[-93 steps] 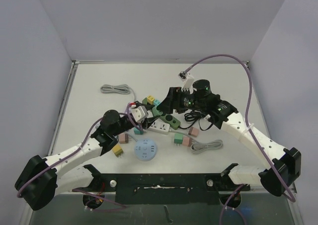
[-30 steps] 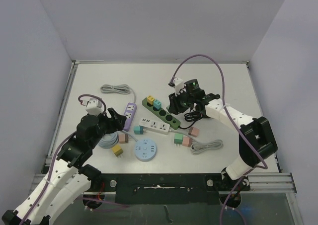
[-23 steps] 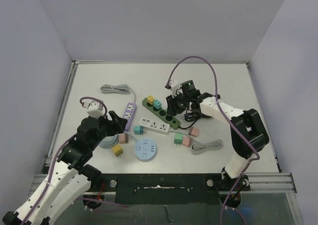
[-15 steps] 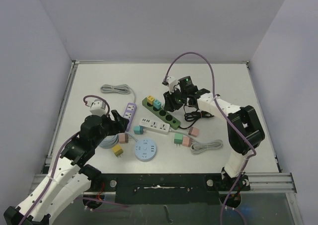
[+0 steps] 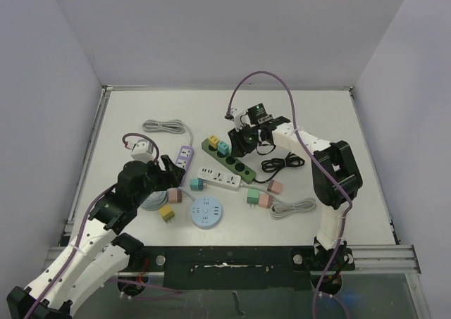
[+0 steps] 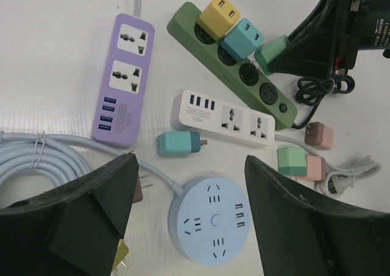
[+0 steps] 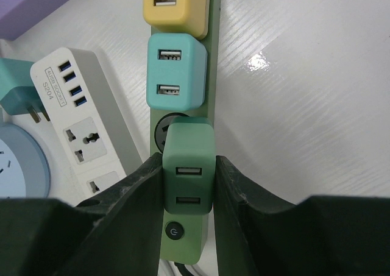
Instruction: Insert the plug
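My right gripper (image 7: 188, 177) is shut on a green plug (image 7: 189, 169), one finger on each side of it. The plug hangs over the dark green power strip (image 7: 209, 75), just below a round socket (image 7: 163, 128) and above the strip's switch (image 7: 174, 231). Its prongs are just visible. A yellow plug (image 7: 175, 5) and a teal plug (image 7: 177, 72) sit in the strip's upper sockets. From above, the right gripper (image 5: 242, 141) is over the strip (image 5: 246, 170) at mid-table. My left gripper (image 6: 190, 160) is open and empty, by the purple strip.
A purple strip (image 5: 183, 160), a white strip (image 5: 220, 179) and the round blue socket (image 5: 206, 212) lie left of centre. Loose plugs (image 5: 266, 199) are scattered near them. Coiled cables lie at the back left (image 5: 163, 127) and front right (image 5: 294, 208); a black cord (image 5: 282, 164) lies beside the strip.
My right arm has swung left and slightly back, carrying the green plug along the green strip. My left arm has drawn back to the left and its gripper has opened wider.
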Tool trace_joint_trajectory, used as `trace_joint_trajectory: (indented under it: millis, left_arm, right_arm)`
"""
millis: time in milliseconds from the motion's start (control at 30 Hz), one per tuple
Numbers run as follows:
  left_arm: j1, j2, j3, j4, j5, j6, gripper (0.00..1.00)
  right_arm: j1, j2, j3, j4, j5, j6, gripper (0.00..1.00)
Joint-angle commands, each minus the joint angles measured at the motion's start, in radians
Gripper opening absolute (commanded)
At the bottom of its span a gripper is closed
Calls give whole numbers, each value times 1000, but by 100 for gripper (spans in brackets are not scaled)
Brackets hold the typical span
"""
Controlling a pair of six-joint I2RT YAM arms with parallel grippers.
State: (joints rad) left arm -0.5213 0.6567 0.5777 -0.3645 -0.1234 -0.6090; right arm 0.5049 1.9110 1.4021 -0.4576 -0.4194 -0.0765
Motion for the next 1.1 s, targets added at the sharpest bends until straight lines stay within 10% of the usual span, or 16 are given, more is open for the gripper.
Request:
trace_joint_trajectory:
  millis: [0,533,1067]
  left_arm:
    - [5,-2,26,47,14,24,70]
    - [5,-9,14,48,16,17,70]
    - [4,-25,9,48,17,8,70]
  right_arm:
    - [12,15,47,-67,-2,-25,0]
    - [22,88,121,-168,63,-31,0]
    - [100,112,42,-75,450,-34,0]
